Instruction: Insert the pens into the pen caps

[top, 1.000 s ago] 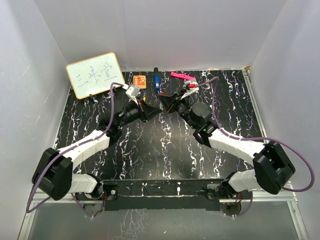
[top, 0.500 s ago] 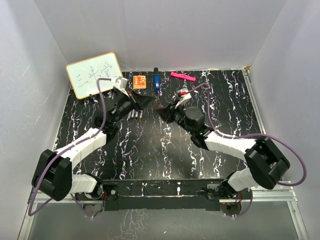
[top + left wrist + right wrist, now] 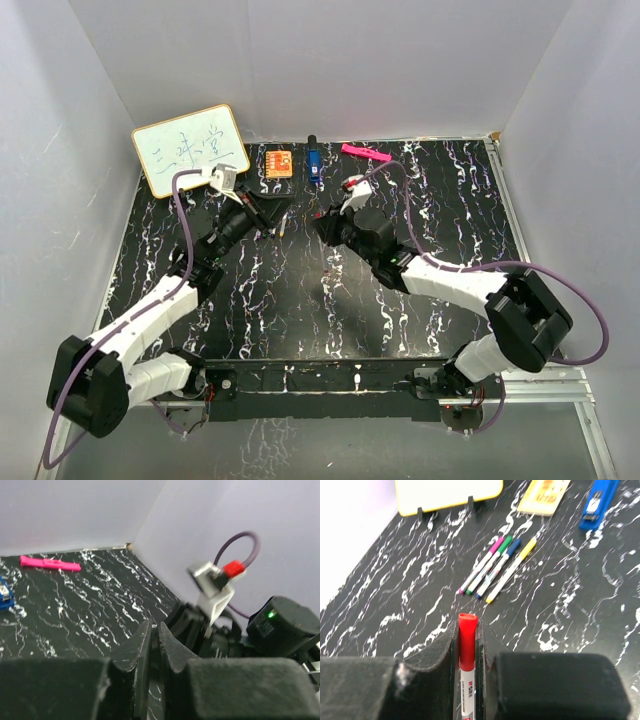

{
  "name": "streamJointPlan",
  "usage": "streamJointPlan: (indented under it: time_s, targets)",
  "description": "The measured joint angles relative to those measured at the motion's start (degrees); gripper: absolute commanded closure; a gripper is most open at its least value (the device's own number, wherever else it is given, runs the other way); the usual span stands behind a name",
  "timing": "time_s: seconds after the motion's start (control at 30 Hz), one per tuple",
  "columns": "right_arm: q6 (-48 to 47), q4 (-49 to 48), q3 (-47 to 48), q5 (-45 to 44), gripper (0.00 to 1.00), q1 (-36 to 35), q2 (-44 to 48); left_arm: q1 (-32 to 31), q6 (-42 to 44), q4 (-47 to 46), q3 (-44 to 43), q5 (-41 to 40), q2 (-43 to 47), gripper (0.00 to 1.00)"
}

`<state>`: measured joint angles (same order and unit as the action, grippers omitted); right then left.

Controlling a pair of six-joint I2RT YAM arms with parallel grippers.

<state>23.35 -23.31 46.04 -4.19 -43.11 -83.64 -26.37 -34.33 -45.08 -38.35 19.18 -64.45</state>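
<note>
My right gripper [image 3: 467, 630] is shut on a white-barrelled pen [image 3: 467, 680] with a red cap [image 3: 467, 632] on its end, and the cap sticks out past the fingertips. In the top view this gripper [image 3: 322, 220] hovers mid-table. Several more capped pens [image 3: 496, 569] (purple, green, blue, yellow) lie side by side on the black marbled table ahead of it. In the top view they [image 3: 278, 226] lie just below my left gripper [image 3: 287, 200]. My left gripper [image 3: 155, 628] has its jaws together with nothing showing between them. No loose caps are in view.
A whiteboard [image 3: 190, 150] stands at the back left. An orange square block [image 3: 279, 162], a blue and black stapler [image 3: 313, 165] and a flat pink bar [image 3: 365, 153] lie along the back wall. The right arm's wrist camera [image 3: 215, 580] is close in front of the left gripper.
The two grippers were tip to tip at mid-table and have drawn apart. The left arm pulled back to the left. The right gripper moved down with the red-capped pen.
</note>
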Motion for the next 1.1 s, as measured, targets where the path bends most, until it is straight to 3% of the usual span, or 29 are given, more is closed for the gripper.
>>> streamJointPlan:
  time_s: [0.13, 0.3, 0.8, 0.9, 0.97, 1.03, 1.1]
  targets:
    - [-0.59, -0.44, 1.44, -5.11, 1.0, 0.11, 0.92, 0.0, 2.4, 5.44, 1.6, -0.5, 3.15, 0.62]
    - [0.15, -0.9, 1.44, -8.81, 1.0, 0.15, 1.79, 0.0, 2.14, 6.4, 4.46, 2.56, 2.36, 0.46]
    - [5.77, -5.86, 1.44, -8.55, 1.0, 0.26, 3.15, -1.62, -3.48, -1.4, 5.64, 14.73, -12.92, 0.42]
    - [6.8, -6.69, 1.44, -7.85, 1.0, 0.26, 2.82, -2.05, -3.56, -1.44, 4.94, 14.95, -13.9, 0.43]
    - [7.06, -6.99, 1.44, -7.58, 1.0, 0.26, 2.62, -2.27, -3.58, -1.55, 4.35, 15.04, -14.64, 0.5]
    - [7.43, -7.1, 1.44, -7.26, 1.0, 0.26, 2.38, -2.36, -3.61, -1.68, 3.61, 15.17, -15.82, 0.64]
    - [7.82, -7.41, 1.44, -6.99, 1.0, 0.26, 1.95, -2.36, -3.74, -1.64, 2.97, 15.3, -17.09, 0.86]
